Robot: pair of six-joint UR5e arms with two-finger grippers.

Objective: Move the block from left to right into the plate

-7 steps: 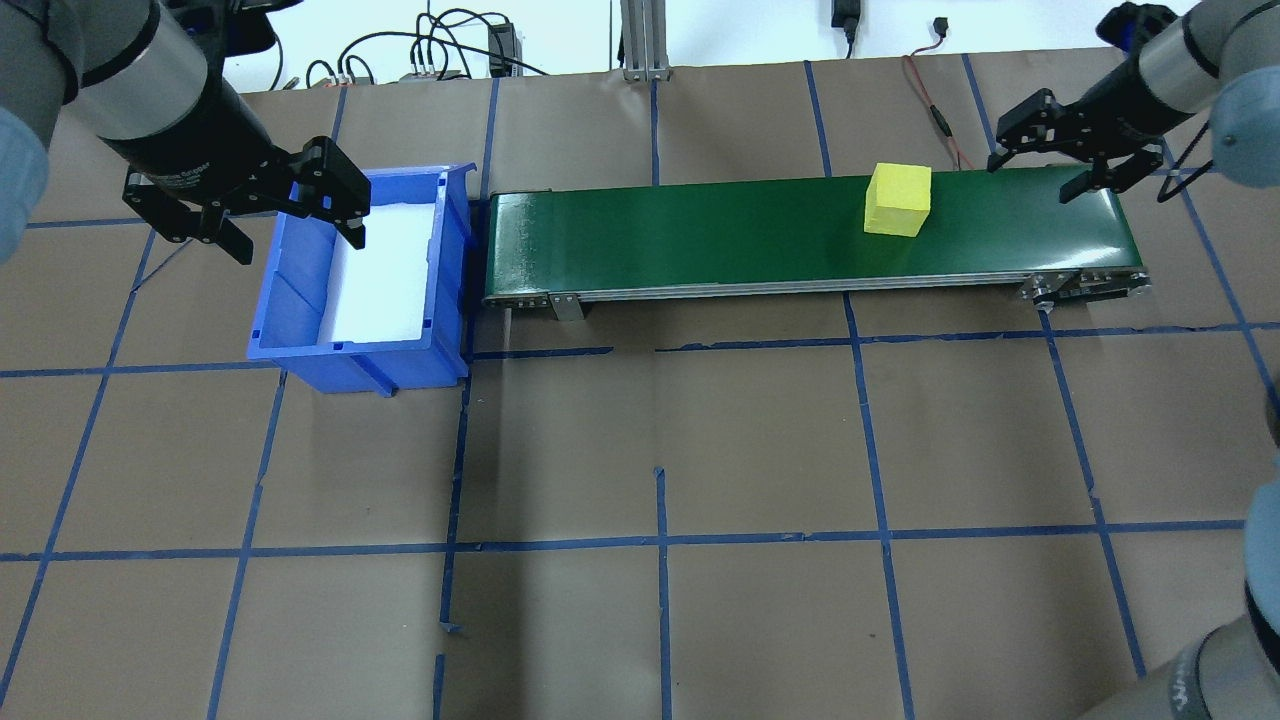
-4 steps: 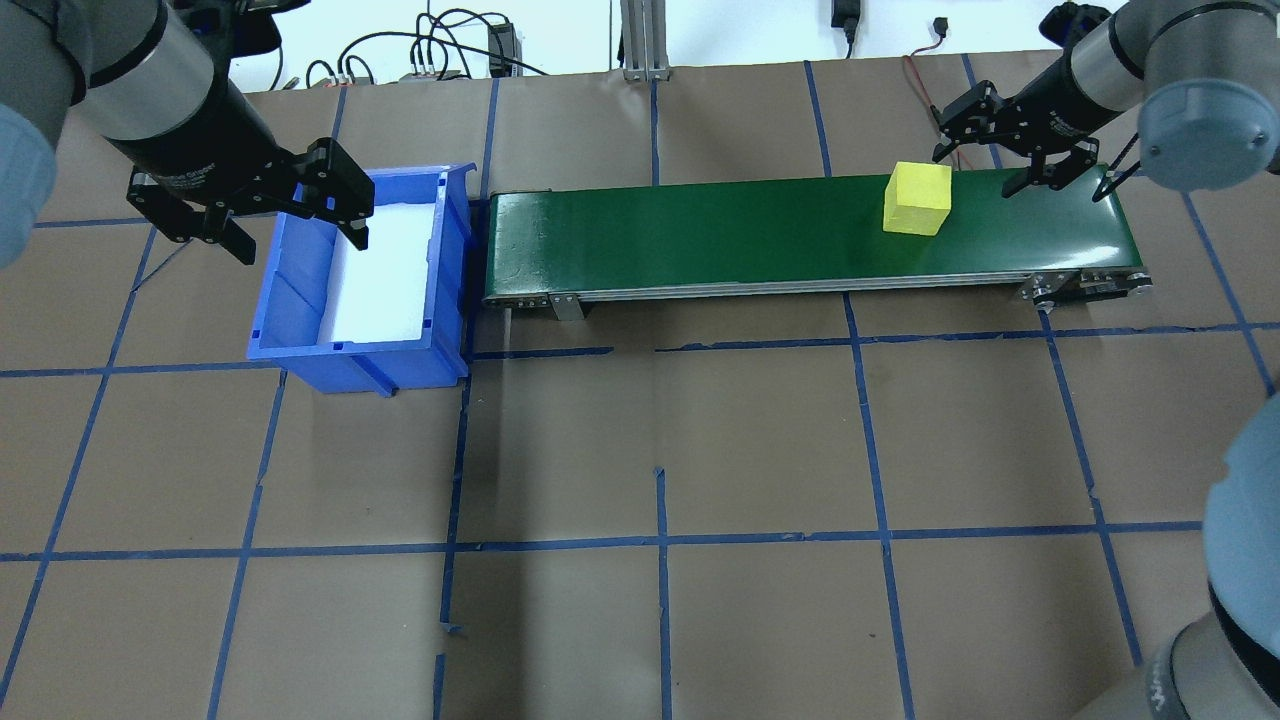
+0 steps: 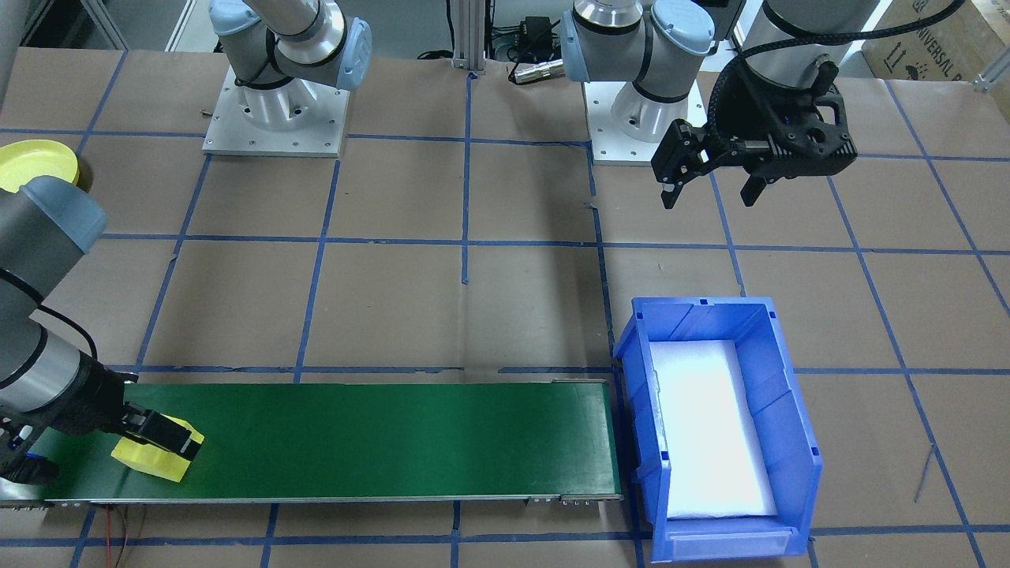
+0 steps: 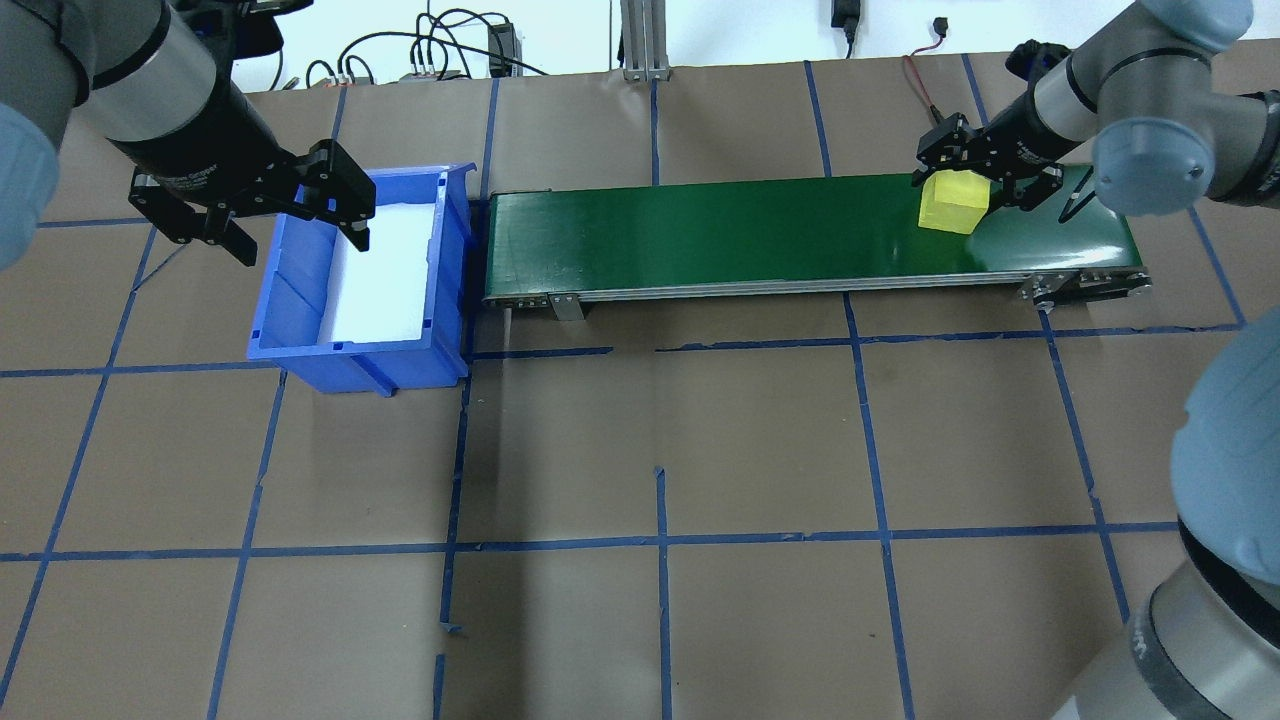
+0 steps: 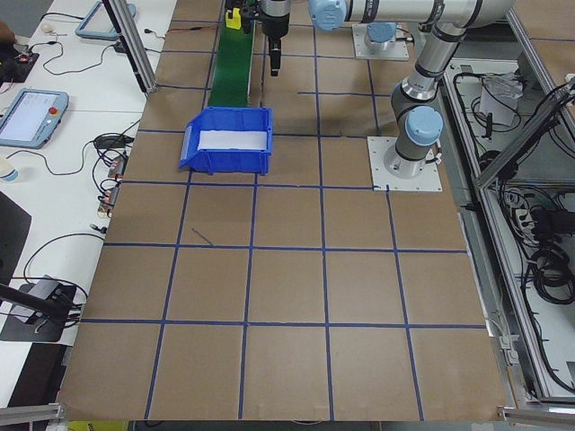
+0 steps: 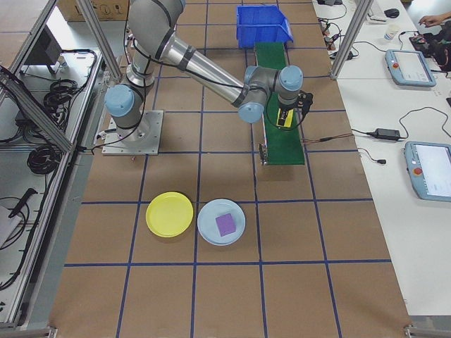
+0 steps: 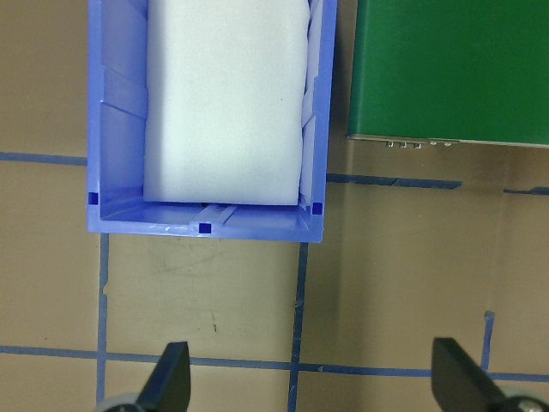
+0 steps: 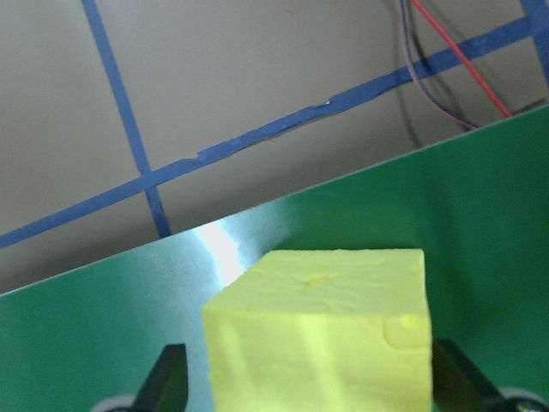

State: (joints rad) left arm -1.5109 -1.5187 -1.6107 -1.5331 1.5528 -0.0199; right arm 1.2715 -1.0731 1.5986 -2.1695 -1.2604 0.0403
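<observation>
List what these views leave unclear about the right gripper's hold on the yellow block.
- Contact: in the right wrist view the fingers flank the yellow block with gaps showing; their bases are cut off by the bottom edge.
- Overhead: the right gripper covers the block's far side.
- Exterior left: too small.

Brown tabletop (image 4: 760,450), blue tape grid (image 4: 660,540)

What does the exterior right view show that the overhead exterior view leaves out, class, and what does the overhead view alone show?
Only the exterior right view shows the yellow plate and, beside it, a pale blue plate holding a purple block, on the table short of the conveyor's end. Only the overhead view shows the left gripper, open, by the bin's rim. Both show the green conveyor, the blue bin and the right gripper around the yellow block.
</observation>
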